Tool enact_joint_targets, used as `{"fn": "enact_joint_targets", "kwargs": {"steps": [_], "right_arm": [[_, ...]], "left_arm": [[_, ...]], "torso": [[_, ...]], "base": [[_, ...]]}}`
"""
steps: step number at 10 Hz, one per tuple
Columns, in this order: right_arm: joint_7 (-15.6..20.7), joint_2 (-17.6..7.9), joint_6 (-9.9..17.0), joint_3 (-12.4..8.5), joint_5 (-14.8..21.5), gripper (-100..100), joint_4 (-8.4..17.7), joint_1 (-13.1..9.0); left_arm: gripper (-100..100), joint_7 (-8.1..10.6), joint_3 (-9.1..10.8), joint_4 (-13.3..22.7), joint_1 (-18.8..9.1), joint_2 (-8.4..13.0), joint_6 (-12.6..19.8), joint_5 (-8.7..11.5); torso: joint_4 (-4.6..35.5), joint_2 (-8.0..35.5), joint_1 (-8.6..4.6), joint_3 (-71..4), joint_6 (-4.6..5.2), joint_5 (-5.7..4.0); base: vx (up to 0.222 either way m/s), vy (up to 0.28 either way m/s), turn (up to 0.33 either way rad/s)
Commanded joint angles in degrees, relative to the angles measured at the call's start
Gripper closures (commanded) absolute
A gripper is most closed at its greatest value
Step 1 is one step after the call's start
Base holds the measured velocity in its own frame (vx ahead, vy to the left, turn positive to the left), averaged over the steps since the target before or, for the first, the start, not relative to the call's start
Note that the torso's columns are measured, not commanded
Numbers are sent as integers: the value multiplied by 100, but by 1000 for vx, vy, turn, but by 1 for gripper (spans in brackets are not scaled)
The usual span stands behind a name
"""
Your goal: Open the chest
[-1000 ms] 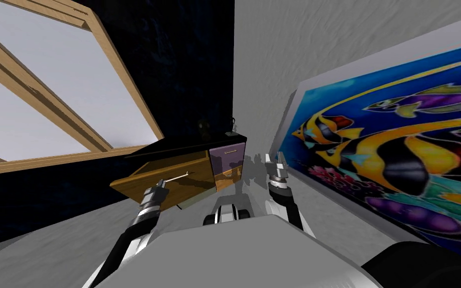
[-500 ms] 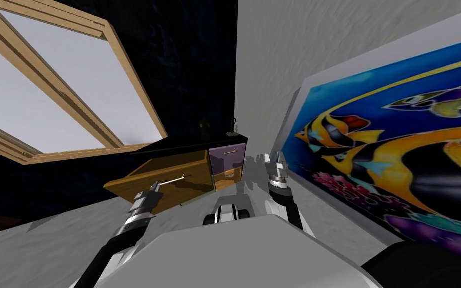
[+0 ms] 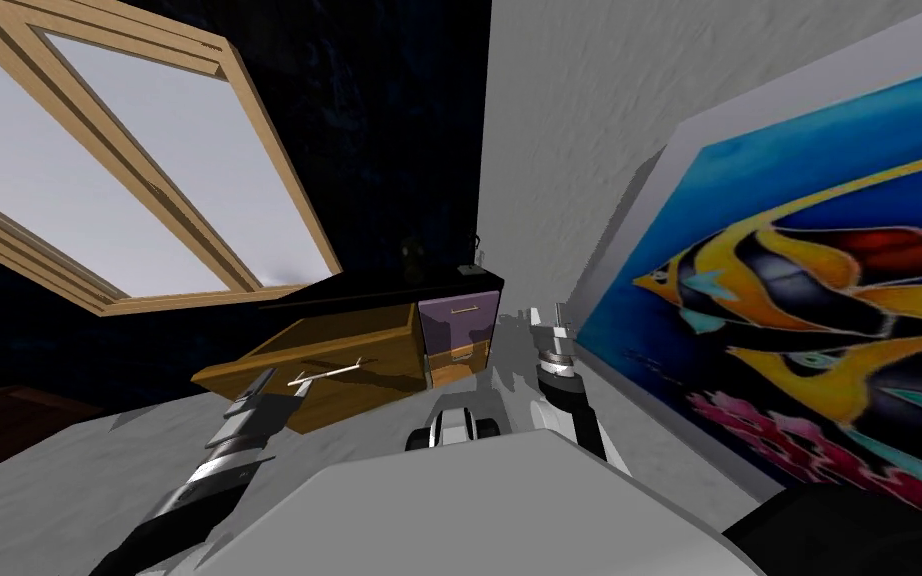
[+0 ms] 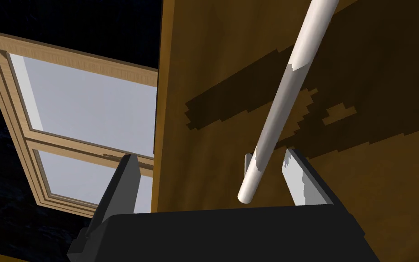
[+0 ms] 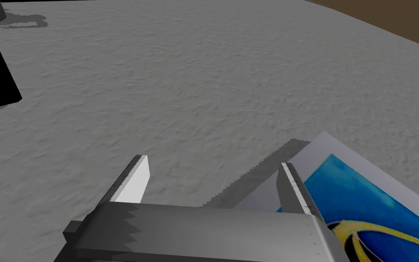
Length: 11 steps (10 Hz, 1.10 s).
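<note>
Chest [image 3: 369, 345] ahead, a little left of centre in the head view, tucked into the corner against the dark wall, below the window [image 3: 139, 170] and hard by the grey side wall [image 3: 569, 150]. Black top [image 3: 389, 291] over two fronts: wide brown drawer [image 3: 349, 350] standing well forward of the body, small purple front [image 3: 459, 315] just beside it, back under the top. Thin pale handle [image 3: 327, 373] across the drawer's face.

Left gripper [image 3: 287, 386] right at the handle's outer end, forearm reaching up from the lower left. In the left wrist view, handle [image 4: 276, 113] running away along the drawer's brown face, free end lying between the fingers [image 4: 301, 179], far nearer this one than the other, which is out past the drawer's edge. Narrow gap visible between handle and nearer finger; no squeeze from either side. Fingers spread wide, holding nothing, straddling handle end and drawer edge together. Short post [image 4: 248, 163] of the handle just behind its tip. Dark shadow bands across the brown face beside the handle. Window beyond the drawer's edge.

Right gripper [image 3: 549, 322] raised right of centre in the head view, well apart from the chest, near the side wall and the fish picture [image 3: 819, 300]. Fingers there likewise wide apart, empty, touching nothing.
</note>
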Motion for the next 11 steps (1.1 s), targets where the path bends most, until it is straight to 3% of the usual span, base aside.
{"fn": "enact_joint_targets", "kwargs": {"steps": [1,4,5,6,11], "right_arm": [[0,0,0,0,0,0,0,0],[0,0,0,0,0,0,0,0],[0,0,0,0,0,0,0,0],[0,0,0,0,0,0,0,-2],[0,-1,1,0,0,0,0,-3]], "left_arm": [[-100,328,68,-138,424,428,-266,152],[-100,691,172,-357,924,925,-505,339],[-100,587,145,-296,822,807,-416,295],[0,613,147,-297,841,821,-438,301],[0,607,140,-279,848,816,-419,299]], "torso": [[2,2,1,4,1,1],[1,-7,-13,-4,4,-5],[6,0,-26,-3,9,-15],[9,19,-15,10,10,-10],[1,-4,-8,-3,0,-6]], "base": [[141,-58,176],[136,-78,139],[56,-30,37],[12,-2,4],[1,0,0]]}}
